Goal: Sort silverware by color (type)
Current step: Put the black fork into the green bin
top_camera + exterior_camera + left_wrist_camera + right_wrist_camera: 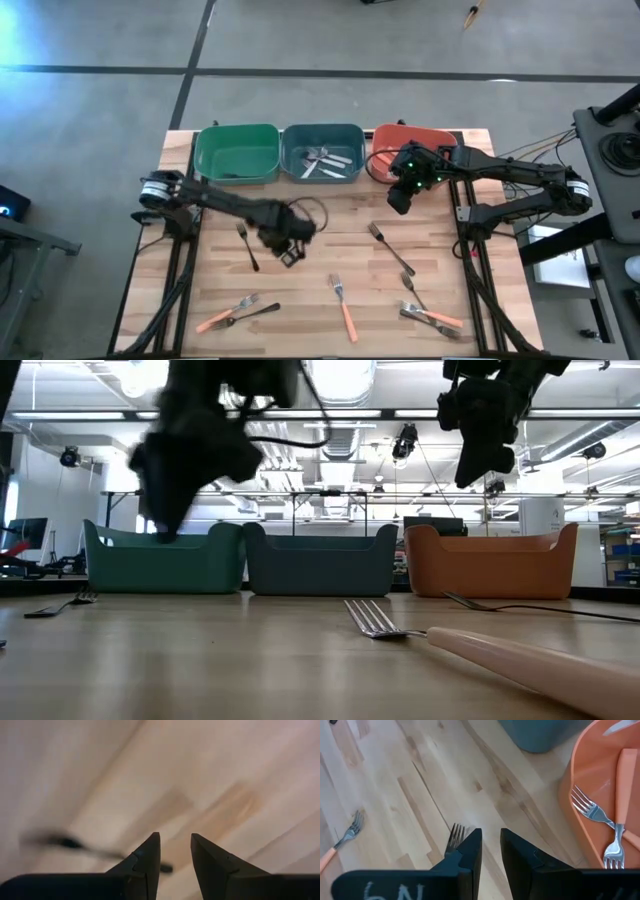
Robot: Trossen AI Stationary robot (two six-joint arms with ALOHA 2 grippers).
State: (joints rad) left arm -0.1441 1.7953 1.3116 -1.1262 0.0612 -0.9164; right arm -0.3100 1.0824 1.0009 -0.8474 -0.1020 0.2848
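Three bins stand in a row at the far edge of the counter [200, 290]: green bin [237, 153], blue bin [322, 152] with silver pieces inside, orange bin [410, 140]. The left claw [290, 252] hangs over the counter just beside a black fork [247, 245]. The right claw [398, 200] hovers near the orange bin. Forks lie scattered: a black fork [390, 248], an orange-handled fork [343, 307], and mixed pairs at both near corners.

Lab or workshop hall: concrete floor [90, 120], exposed ceiling ducts [340, 435], equipment racks behind table [330, 270].
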